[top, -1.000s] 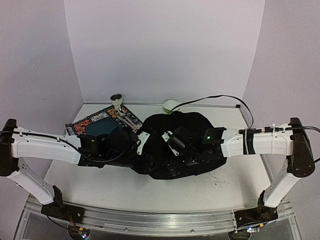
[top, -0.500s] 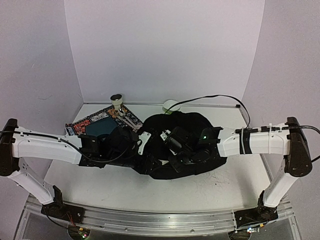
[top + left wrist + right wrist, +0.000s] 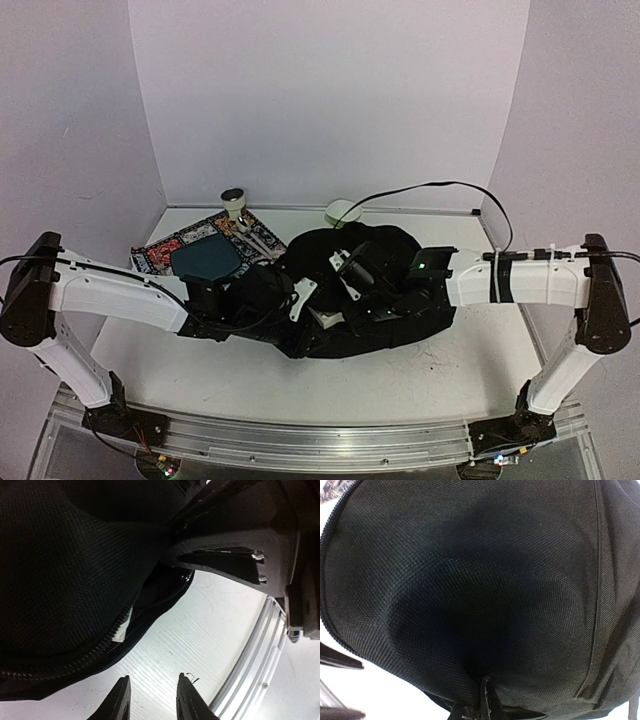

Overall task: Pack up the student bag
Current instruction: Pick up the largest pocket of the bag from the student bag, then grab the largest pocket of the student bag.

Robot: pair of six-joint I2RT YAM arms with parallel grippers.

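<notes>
The student bag (image 3: 400, 325), a large black fabric backpack, lies in the middle of the table. My right gripper (image 3: 352, 278) rests on its top, shut on a pinched fold of the black fabric (image 3: 482, 700); woven bag cloth (image 3: 470, 580) fills the right wrist view. My left gripper (image 3: 300, 302) is at the bag's left front edge. In the left wrist view its fingertips (image 3: 122, 697) stand apart over bare table with nothing between them, below the bag's zip (image 3: 75, 655). A small white patch (image 3: 325, 318) shows at the bag's front opening.
A patterned mat (image 3: 160, 250) with a dark teal plate (image 3: 205, 262) lies to the left rear. Behind it stand a small cup (image 3: 234, 203) and metal utensils (image 3: 258, 238). A pale round item (image 3: 342, 212) and a black cable (image 3: 440, 186) are at the back. An aluminium rail (image 3: 255, 665) edges the front.
The right gripper has closed onto the bag's fabric and drawn back slightly. The left arm has slid right along the bag's front edge, and its fingers have narrowed.
</notes>
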